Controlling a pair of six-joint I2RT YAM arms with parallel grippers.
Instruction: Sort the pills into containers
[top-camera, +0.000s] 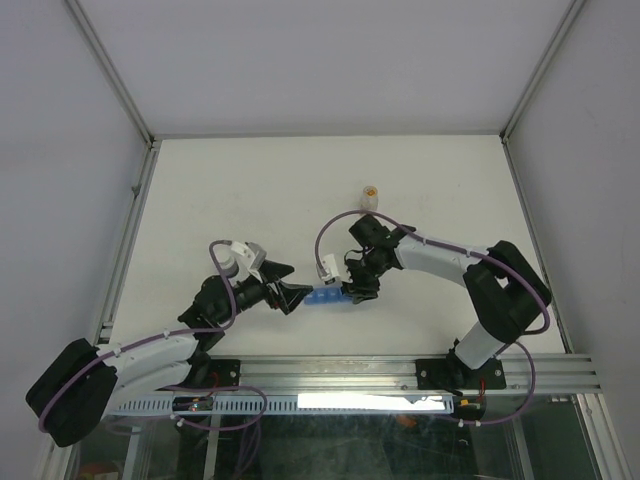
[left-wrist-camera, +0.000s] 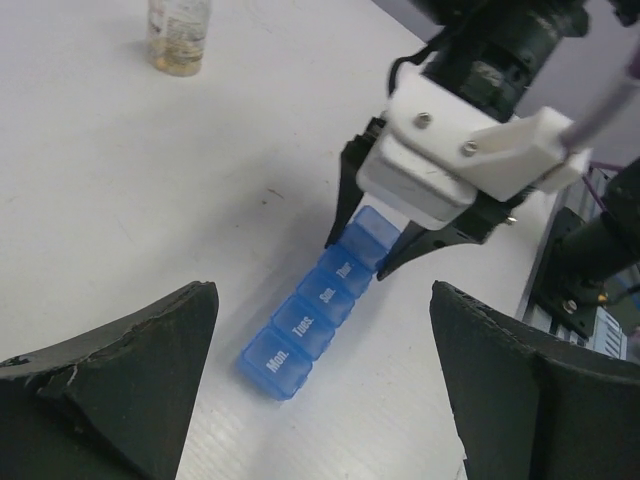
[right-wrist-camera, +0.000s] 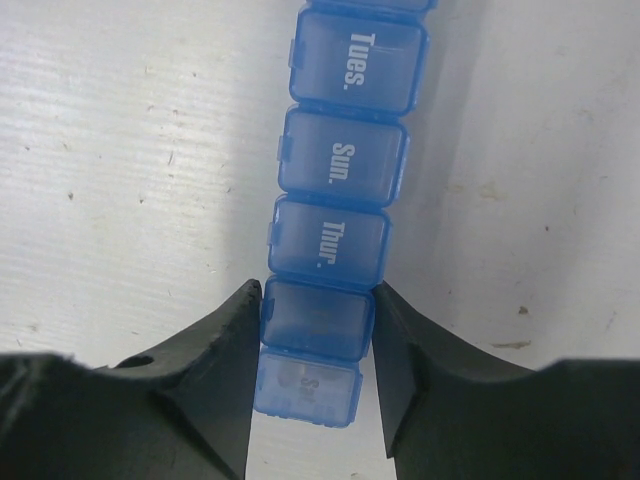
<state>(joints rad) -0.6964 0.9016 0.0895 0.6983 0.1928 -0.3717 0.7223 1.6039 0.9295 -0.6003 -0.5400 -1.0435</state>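
While the right gripper (right-wrist-camera: 318, 322) clamps the containers (right-wrist-camera: 330, 245), their lids (right-wrist-camera: 343, 162) lie closed.

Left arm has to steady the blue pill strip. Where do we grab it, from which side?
Take the Mon. compartment at the free end of the pill strip. Come from above, pinching across the narrow width, fingers on the long sides: it lies flat, and the right gripper is shut on it near the other end. The open left gripper is lined up there.
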